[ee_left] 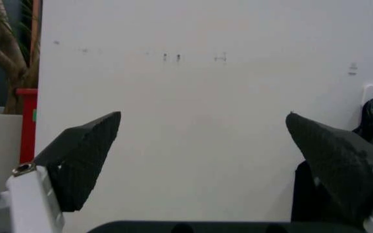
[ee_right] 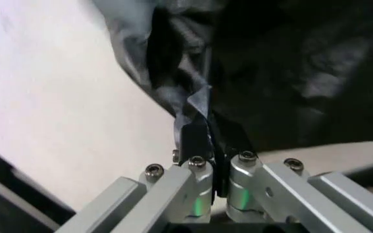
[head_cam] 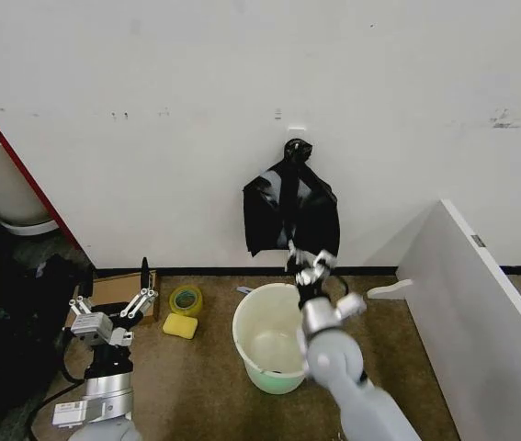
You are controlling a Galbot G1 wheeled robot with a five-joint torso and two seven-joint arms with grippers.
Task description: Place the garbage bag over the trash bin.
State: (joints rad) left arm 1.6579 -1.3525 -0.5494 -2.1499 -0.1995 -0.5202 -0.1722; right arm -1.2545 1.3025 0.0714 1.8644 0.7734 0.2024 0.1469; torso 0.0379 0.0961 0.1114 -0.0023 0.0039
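Note:
The garbage bag, glossy crinkly black plastic, hangs against the white wall from a hook, bunched at its top. Directly under it stands the trash bin, a cream-white bucket with a pale green base, empty inside. My right gripper reaches up over the bin's far rim and is shut on a twisted fold at the bag's lower edge. The right wrist view shows that fold of the garbage bag pinched in the right gripper. Low on the left, apart from both, my left gripper stands open, facing the wall.
A yellow sponge and a roll of tape lie on the brown floor left of the bin, beside a cardboard box. A white panel slants along the right. A white pot and dark clutter fill the left edge.

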